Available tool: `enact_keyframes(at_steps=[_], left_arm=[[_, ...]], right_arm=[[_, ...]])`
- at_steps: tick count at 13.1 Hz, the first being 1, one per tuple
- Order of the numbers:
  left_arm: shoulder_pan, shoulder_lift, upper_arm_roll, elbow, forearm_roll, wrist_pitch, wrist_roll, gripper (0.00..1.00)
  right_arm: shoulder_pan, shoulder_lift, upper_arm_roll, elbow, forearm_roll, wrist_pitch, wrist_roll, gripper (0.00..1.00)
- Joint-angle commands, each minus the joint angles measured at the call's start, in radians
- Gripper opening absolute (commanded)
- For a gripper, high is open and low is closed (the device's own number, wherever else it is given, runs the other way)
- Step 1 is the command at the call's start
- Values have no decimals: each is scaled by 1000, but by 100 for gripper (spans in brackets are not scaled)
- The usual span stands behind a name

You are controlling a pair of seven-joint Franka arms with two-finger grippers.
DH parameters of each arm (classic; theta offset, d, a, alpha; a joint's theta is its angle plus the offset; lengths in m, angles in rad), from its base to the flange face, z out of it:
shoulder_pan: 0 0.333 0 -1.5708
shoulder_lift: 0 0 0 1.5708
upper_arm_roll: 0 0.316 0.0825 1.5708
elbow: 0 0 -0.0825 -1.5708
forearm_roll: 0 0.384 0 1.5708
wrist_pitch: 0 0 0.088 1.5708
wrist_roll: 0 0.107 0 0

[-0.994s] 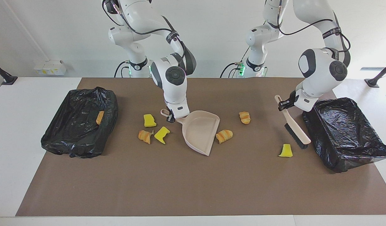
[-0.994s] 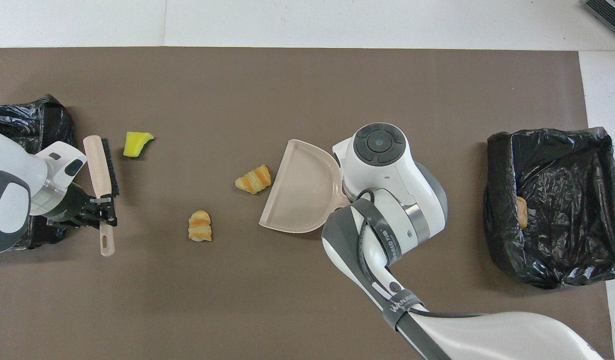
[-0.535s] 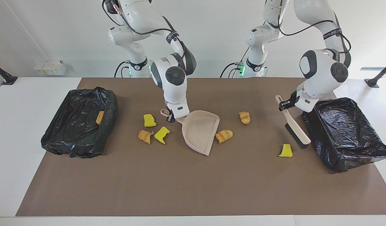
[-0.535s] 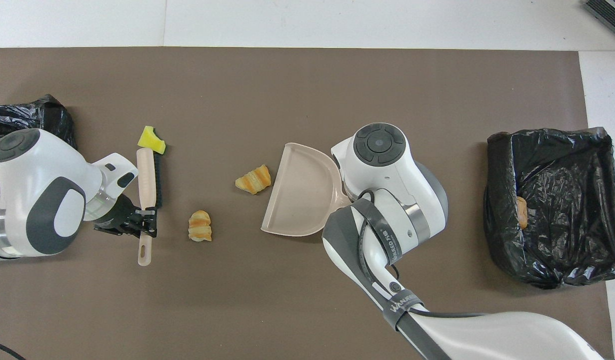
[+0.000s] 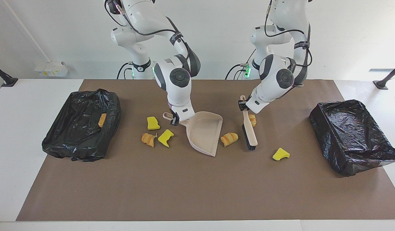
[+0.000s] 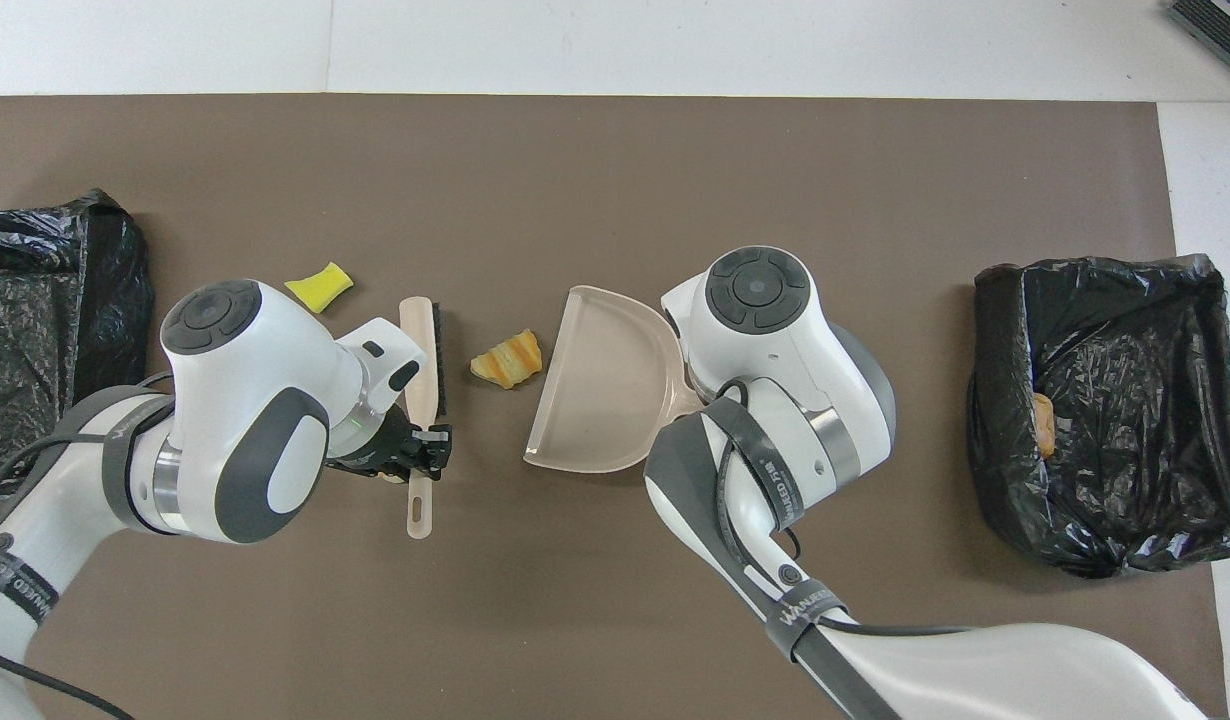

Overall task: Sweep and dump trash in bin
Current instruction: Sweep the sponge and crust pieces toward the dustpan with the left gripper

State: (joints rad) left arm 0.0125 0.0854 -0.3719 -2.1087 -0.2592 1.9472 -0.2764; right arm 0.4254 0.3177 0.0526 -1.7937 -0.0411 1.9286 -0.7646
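My forearm strap reads "WANJEER" as far as I can make out. My right gripper (image 5: 175,121) is clamped on the dustpan (image 5: 204,133) handle at mid-table; my left gripper (image 5: 242,105) is clamped on the brush (image 5: 250,131), a croissant piece (image 5: 229,138) lying between them. Other trash (image 5: 281,154) is scattered on the mat (image 5: 197,192), with black-lined bins (image 5: 351,138) at both table ends.

text: partial "WANJEER"-like lettering | on: right arm strap (image 6: 805,608) | otherwise none legible
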Motion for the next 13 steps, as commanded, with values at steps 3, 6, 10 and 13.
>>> enact_keyframes(at_steps=[3,6,10,13], left_arm=[[142,37,18,131,105,-74,-6,0],[250,72,16,130,158,-7,38,0],[224,109,14,75,173,88,48,0],[106,112,11,73,166,67,42,0]], right_arm=[[-5,-3,4,-4,-11,15,-24,0],[-5,-3,4,-4,-11,15,-22,0],[-5,-3,4,-4,-11,23,-18,0],[-5,-3,4,-4,-11,23,-16,0]])
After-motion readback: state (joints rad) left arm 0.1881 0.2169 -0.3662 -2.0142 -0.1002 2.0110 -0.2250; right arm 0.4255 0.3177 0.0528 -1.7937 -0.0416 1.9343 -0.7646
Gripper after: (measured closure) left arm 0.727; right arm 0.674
